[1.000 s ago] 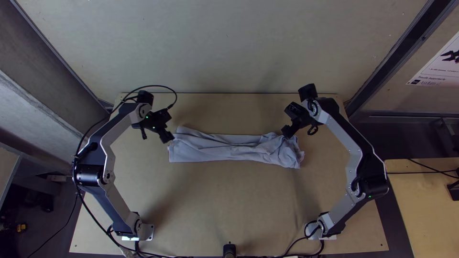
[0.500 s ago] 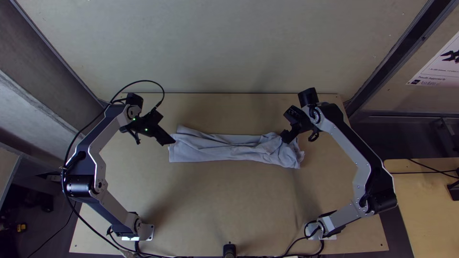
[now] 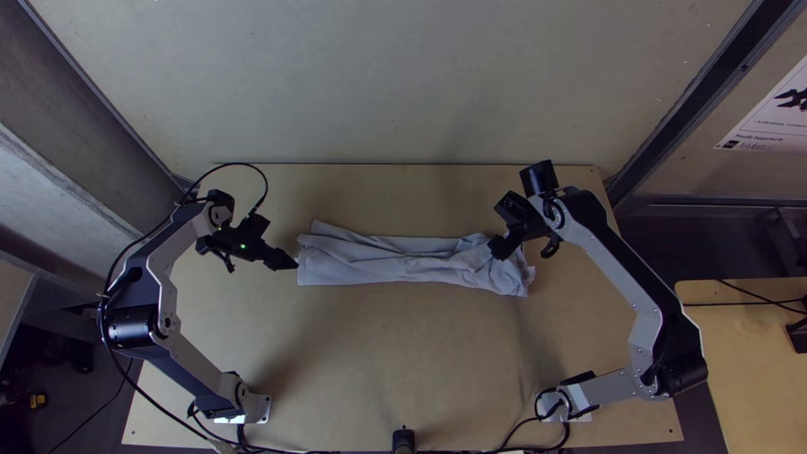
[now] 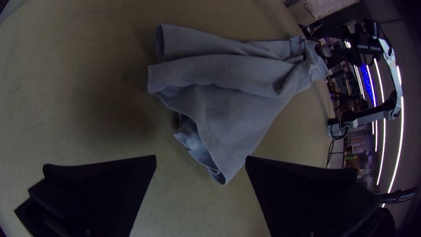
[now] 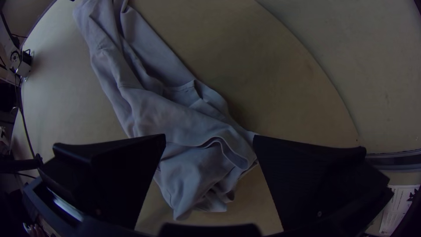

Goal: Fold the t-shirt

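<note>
A light wooden table [image 3: 378,361] bears the pale grey-blue cloth t-shirt [image 3: 378,262] in a long strip, black wide-fingered left gripper [image 3: 288,261] by its left end, matching right gripper [image 3: 502,250] over its right, both jaws apart, the left wrist view revealing open-ended layers.

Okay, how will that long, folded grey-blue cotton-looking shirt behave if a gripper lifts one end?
The grey-blue folded shirt will probably hang limp, given its soft creases. Its layers may slip apart, as loose edges gape at one end. It likely won't roll, lying flat.
</note>
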Controlling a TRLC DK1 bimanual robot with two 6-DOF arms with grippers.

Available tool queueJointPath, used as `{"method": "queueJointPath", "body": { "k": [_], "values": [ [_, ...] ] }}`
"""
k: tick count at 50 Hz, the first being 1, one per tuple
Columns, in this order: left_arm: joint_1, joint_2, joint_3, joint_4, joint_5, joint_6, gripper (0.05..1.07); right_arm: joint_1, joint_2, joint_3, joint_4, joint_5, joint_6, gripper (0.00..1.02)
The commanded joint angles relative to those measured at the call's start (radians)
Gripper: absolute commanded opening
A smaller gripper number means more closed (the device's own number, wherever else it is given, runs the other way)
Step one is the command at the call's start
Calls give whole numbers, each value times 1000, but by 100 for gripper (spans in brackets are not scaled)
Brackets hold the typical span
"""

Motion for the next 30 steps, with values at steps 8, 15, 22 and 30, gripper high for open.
{"method": "queueJointPath", "body": {
  "k": [8,15,22,30],
  "values": [
    [19,16,-61,5,113,-29,103,31,-42,-38,-8,6,27,91],
    [17,39,-82,28,135,-35,103,30,-57,-47,-8,6,28,91],
    [5,68,-93,64,142,-55,103,31,-67,-53,-8,6,30,91],
    [-1,96,-91,107,174,-95,103,31,-76,-56,-10,8,31,91]
  ]
}}
